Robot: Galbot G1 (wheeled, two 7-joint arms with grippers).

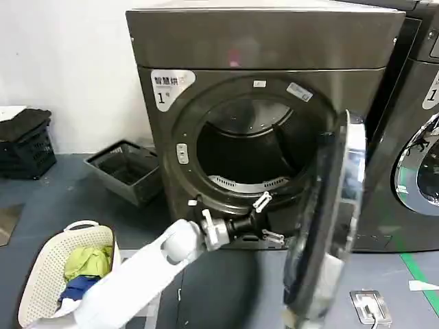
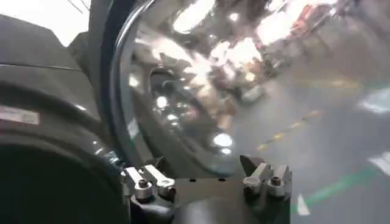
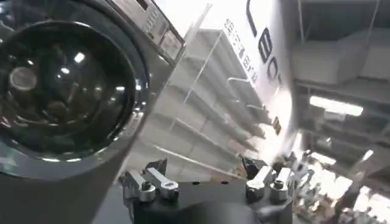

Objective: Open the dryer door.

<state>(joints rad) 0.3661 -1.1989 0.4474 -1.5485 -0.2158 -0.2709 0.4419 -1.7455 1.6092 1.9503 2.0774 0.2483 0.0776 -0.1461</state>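
Dark bronze-grey dryer (image 1: 274, 68) standing centre against the white wall, sticker "1" at upper left of its front, round opening bare with the drum visible inside. Door (image 1: 336, 219) swung wide open to the right on its hinge side, seen nearly edge-on, chrome rim catching light; seen close in the left wrist view (image 2: 201, 79), glass full of reflections. Neighbour machine (image 1: 418, 137) at the right edge with its chrome-ringed door shut. Left gripper (image 1: 267, 219) reaching in from below, just under the opening and beside the door's inner face, fingers spread, holding nothing. Right gripper (image 3: 207, 182) likewise spread and empty, facing another machine's round door (image 3: 61, 91). White basket (image 1: 62, 267) with clothes at lower left.
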